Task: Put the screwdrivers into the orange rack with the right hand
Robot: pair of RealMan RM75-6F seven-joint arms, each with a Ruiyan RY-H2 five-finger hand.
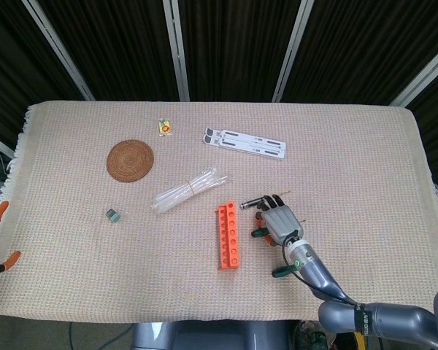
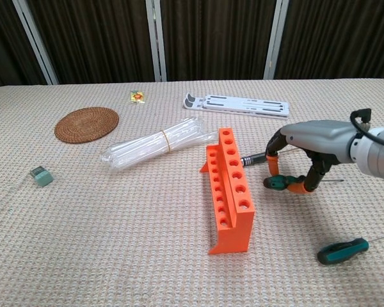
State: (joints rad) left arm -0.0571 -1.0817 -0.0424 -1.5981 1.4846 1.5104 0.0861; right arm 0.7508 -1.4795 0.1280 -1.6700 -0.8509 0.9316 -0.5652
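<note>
The orange rack (image 2: 230, 188) (image 1: 228, 235) stands mid-table, its row of holes facing up. Just to its right, my right hand (image 2: 313, 144) (image 1: 279, 221) arches over a screwdriver with a green and black handle (image 2: 285, 184) (image 1: 260, 232). The fingers curl around it and hold it a little above the cloth. A dark screwdriver (image 2: 256, 158) (image 1: 252, 203) lies behind the hand, its handle near the rack. Another screwdriver with a green handle (image 2: 342, 251) (image 1: 283, 270) lies on the cloth near the front right. My left hand is out of the chest view.
A round woven coaster (image 2: 86, 123), a bundle of clear plastic tubes (image 2: 157, 144), a white folding stand (image 2: 237, 104), a small green block (image 2: 41, 176) and a yellow packet (image 2: 137, 96) lie on the beige cloth, all left of or behind the rack.
</note>
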